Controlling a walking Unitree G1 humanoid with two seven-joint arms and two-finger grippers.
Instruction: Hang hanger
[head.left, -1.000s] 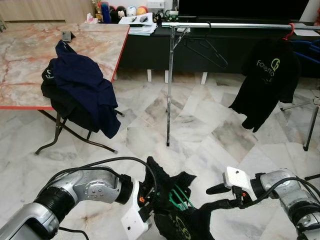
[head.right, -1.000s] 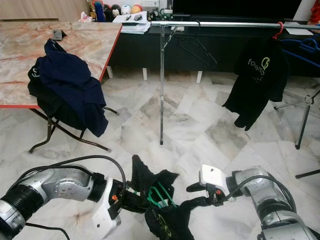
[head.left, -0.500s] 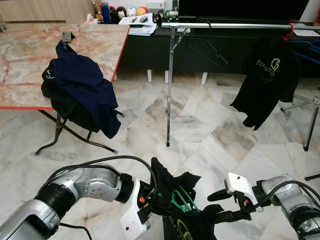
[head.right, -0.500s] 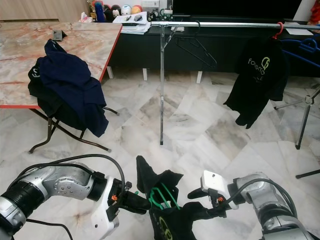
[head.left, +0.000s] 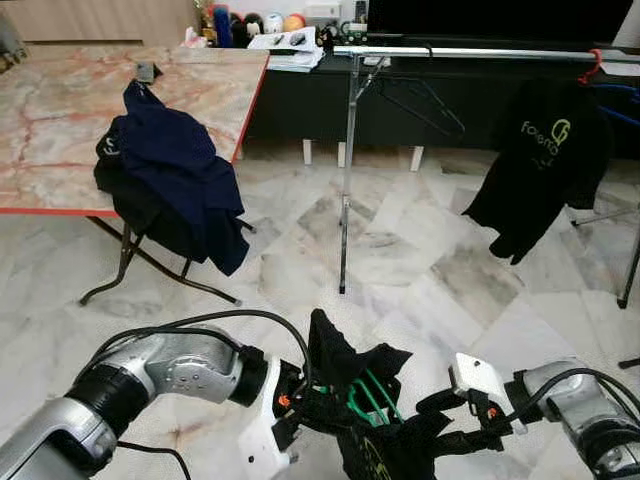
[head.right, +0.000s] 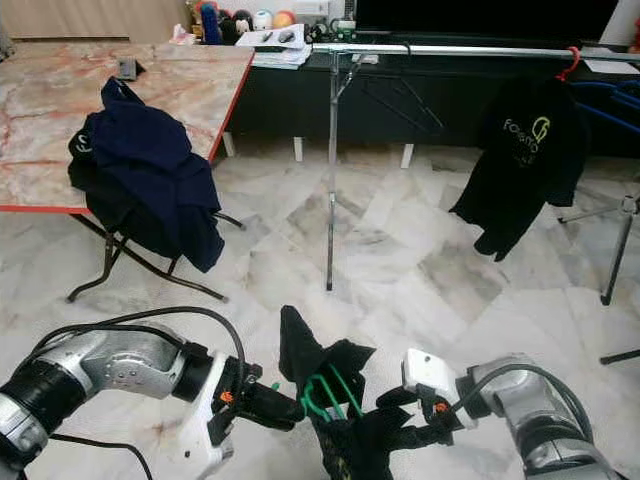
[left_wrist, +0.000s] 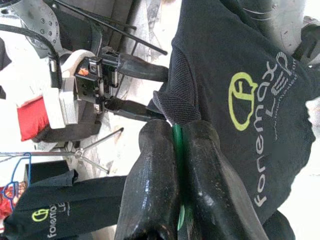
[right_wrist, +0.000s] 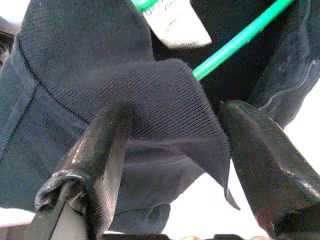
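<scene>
My arms: silver metal shells, black ribbed joint bands, black cables looping over each forearm. White wrist blocks with small orange-red marks. Left gripper (left_wrist: 175, 145): two long glossy black fingers (left_wrist: 150, 190). Right gripper (right_wrist: 175, 145): same black fingers (right_wrist: 95, 160), rounded tips, scuffed sheen. Screws dot my left shell.

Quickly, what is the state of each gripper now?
Left gripper: shut on the green hanger.
Right gripper: open, fingers around the black shirt collar.
</scene>
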